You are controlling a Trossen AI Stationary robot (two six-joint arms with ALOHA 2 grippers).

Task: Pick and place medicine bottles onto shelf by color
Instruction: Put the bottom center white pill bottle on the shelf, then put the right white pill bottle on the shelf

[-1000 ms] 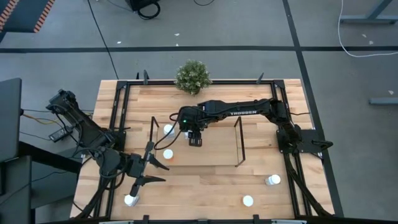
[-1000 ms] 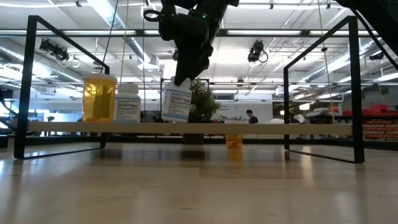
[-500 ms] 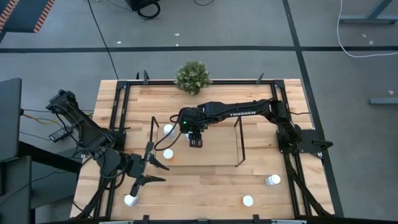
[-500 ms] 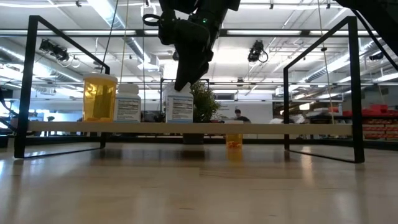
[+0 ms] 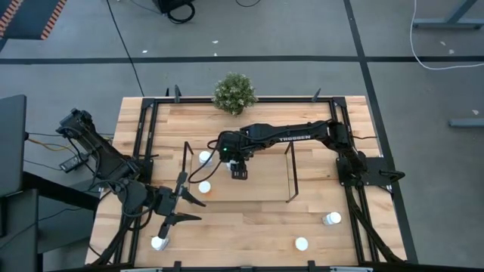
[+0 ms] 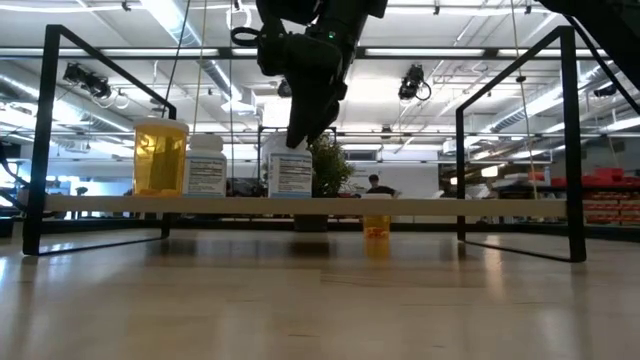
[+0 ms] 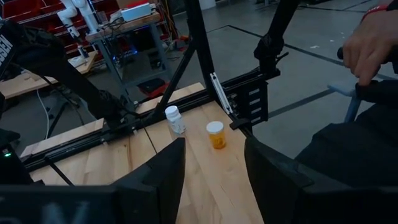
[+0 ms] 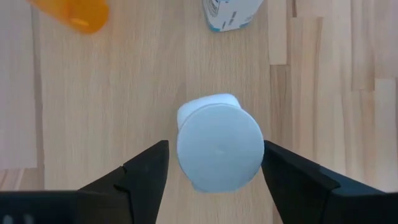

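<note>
The shelf (image 5: 290,174) stands mid-table; its wooden deck (image 6: 420,204) carries an orange bottle (image 6: 160,155) and two whitish bottles (image 6: 205,165) (image 6: 290,172), all upright on their bases. My right gripper (image 8: 216,144) hangs open over the third bottle, pointing down, with a finger on either side of its white cap (image 8: 219,155). It also shows above the shelf (image 5: 239,172) (image 6: 303,130). My left gripper (image 7: 214,180) waits open near the table's left near corner (image 5: 189,208). Loose bottles stand on the table (image 5: 159,242) (image 5: 301,244) (image 5: 330,218).
A small potted plant (image 5: 234,92) sits at the table's far edge. An orange bottle (image 6: 376,225) stands on the table beyond the deck. The left wrist view shows a whitish bottle (image 7: 175,119) and an orange one (image 7: 216,134) near the table edge, and a person's hand (image 7: 373,43) beyond.
The whitish bottle under my right gripper was tilted just above the deck a second ago; it now stands upright on the deck. The right gripper has since opened wider. The left arm has kept still.
</note>
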